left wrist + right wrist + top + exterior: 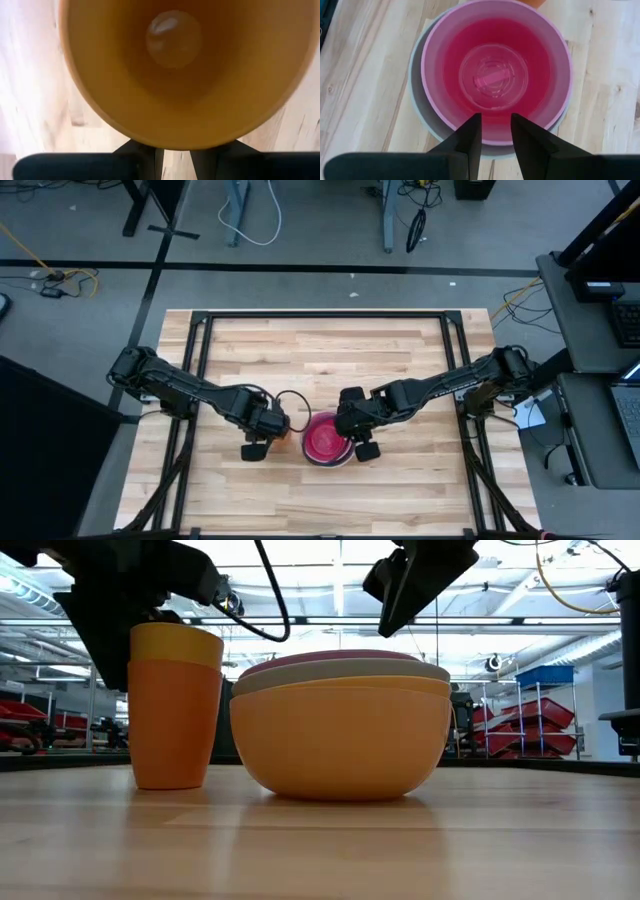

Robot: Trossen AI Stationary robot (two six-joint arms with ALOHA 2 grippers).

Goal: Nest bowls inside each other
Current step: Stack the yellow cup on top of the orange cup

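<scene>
The bowls stand nested in one stack on the table. An orange bowl (340, 745) is at the bottom, a yellow-orange bowl sits in it, a grey-green bowl is above that, and a pink bowl (495, 65) with a magenta inside is on top. My right gripper (496, 120) hangs open above the stack's rim, with nothing between its fingers. Left of the stack a yellow-orange cup (175, 75) sits inside an orange cup (172, 730). My left gripper (172, 157) points down close beside these cups. Its fingers are a little apart, and the cup's rim hides their tips. My left gripper stands right beside the yellow-orange cup's rim (172, 145), which covers its fingertips. I cannot tell whether they touch the cup. The cups stand upright on the table.
The cups and the bowl stack (327, 440) stand close together at the table's middle, toward its near edge. Bare wood (320, 360) lies on the far half. A black frame rail (320, 315) runs along the far edge and down both sides.
</scene>
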